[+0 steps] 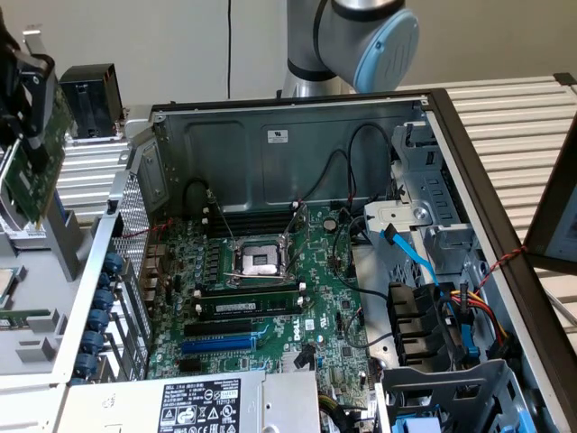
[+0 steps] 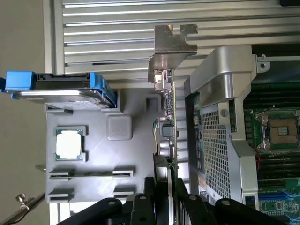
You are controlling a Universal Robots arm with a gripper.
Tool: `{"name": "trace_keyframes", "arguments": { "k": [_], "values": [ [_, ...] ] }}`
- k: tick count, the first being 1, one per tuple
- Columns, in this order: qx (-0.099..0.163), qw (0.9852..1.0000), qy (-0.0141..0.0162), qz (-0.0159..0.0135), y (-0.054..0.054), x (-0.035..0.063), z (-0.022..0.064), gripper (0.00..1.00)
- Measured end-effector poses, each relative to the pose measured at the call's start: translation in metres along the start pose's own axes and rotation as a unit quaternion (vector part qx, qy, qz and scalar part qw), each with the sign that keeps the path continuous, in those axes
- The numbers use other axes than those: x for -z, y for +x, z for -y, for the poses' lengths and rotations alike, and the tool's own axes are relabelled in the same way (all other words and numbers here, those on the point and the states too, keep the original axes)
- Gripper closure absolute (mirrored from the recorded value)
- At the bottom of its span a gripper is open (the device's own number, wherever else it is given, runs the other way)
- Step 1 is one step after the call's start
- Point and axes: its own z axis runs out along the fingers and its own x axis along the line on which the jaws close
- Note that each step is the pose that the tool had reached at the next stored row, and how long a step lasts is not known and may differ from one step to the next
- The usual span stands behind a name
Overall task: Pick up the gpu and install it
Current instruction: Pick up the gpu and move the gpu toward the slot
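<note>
1 gpu [image 2: 168, 127] edge-on between the 2 jaws

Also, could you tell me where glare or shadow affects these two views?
Exterior view: motherboard evenly lit, soft sheen on the case wall. Wrist view: the silver end bracket of the gpu catches the light, while the gripper holding it is in dark shadow.

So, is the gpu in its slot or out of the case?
Out. The gpu hangs in the gripper outside the case, at the exterior view's left; the blue slot inside is bare.
</note>
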Motion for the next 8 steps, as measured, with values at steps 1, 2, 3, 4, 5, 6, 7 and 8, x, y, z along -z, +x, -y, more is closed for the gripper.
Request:
{"name": "trace_keyframes", "arguments": {
  "k": [1,2,3,4,5,6,7,8],
  "values": [
    [0.000,1.0000,0.0001,-0.0018,-0.002,0.0034,0.0000,0.72],
    [0.000,1.0000,0.0003,-0.0034,-0.003,0.0064,0.0002,0.72],
    [0.000,1.0000,0.0004,-0.0054,-0.005,0.0095,0.0004,0.72],
    [0.000,1.0000,0.0006,-0.0076,-0.006,0.0122,0.0006,0.72],
    [0.000,1.0000,0.0008,-0.0097,-0.008,0.0151,0.0007,0.72],
    [0.000,0.9999,0.0010,-0.0120,-0.009,0.0176,0.0005,0.72],
    [0.000,0.9999,0.0012,-0.0144,-0.011,0.0201,0.0003,0.72],
    [0.000,0.9999,0.0014,-0.0165,-0.012,0.0224,0.0001,0.72]
  ]
}}
